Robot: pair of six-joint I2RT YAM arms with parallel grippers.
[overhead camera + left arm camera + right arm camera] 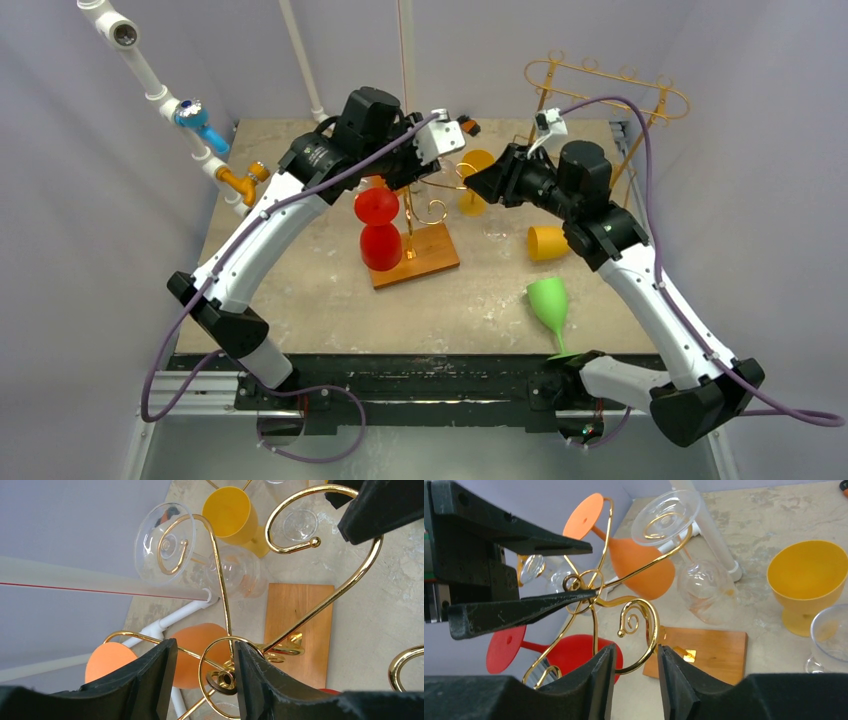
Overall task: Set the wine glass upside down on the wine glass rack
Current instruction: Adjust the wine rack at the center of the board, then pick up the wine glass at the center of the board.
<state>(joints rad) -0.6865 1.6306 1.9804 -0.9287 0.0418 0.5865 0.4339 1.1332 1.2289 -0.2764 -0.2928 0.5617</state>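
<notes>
We have the table [300, 300] with both arms reaching in over the middle, left arm [270, 215] and right arm [640, 270] meeting above the rack [221, 680]. The rack stands on a wooden base [420, 258] near centre. Four glasses hang on it bowl-down: red glass and clear glass on the left side, orange glass [639, 570] and another clear glass [706, 587] on the far side, that clear one's foot caught in a gold loop. Green glass [548, 300] sits on the table by the near edge, beside the right arm; it lies on its side. A yellow goblet [809, 580] stands upright on the table right of the base. Neither claw holds a glass. Left claw [206, 650] is partly spread, straddling the rack's top ring; one finger touches the ring, the other is clear of it. Right claw [636, 652] shows a narrow gap with a gold curl of the rack across its mouth; we cannot tell whether it pinches the curl.
</notes>
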